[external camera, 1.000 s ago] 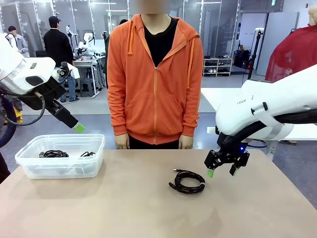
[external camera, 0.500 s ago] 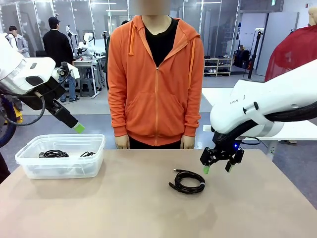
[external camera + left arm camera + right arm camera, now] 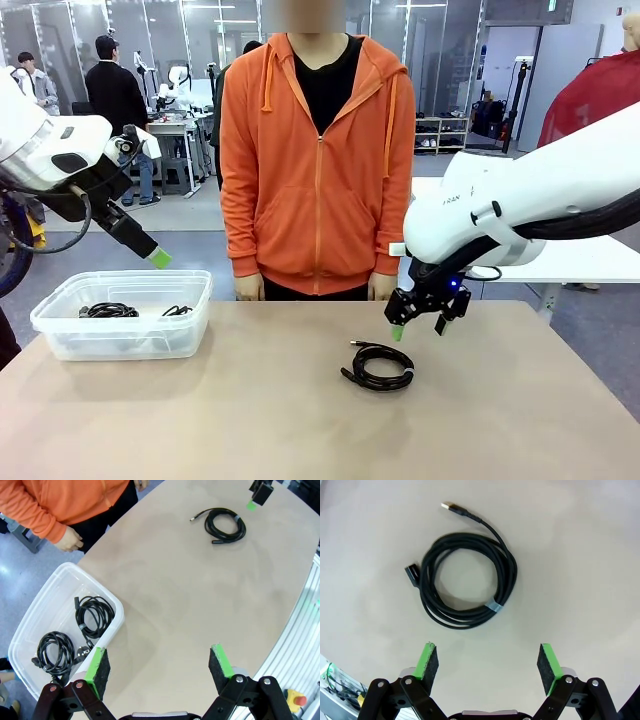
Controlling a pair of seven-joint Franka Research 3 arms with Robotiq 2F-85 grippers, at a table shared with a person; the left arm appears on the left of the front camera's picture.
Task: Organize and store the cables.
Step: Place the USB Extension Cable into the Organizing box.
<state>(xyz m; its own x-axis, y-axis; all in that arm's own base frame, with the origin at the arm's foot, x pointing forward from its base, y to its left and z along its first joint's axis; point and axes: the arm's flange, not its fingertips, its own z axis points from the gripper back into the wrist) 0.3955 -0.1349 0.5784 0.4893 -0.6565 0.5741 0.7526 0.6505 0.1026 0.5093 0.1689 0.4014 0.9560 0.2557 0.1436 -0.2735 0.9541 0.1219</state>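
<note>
The beige, smooth-topped table (image 3: 250, 420) is mostly bare; beneath the wide-open, empty left gripper (image 3: 157, 667) a clear plastic bin (image 3: 112, 605) already holds two coiled black cables (image 3: 92, 617); one taped black coil (image 3: 467, 585) lies just ahead of the right gripper (image 3: 490, 665), likewise spread and empty, not yet stored; behind, a glass-walled lab.

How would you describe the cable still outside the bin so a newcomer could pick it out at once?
Start at the beige table and look right of its middle, just below the open right gripper. There lies a coiled black cable, bound with a small pale band, one metal-tipped plug sticking out. Unlike the two coils in the clear plastic bin at the table's left, it lies alone on the bare tabletop.
</note>
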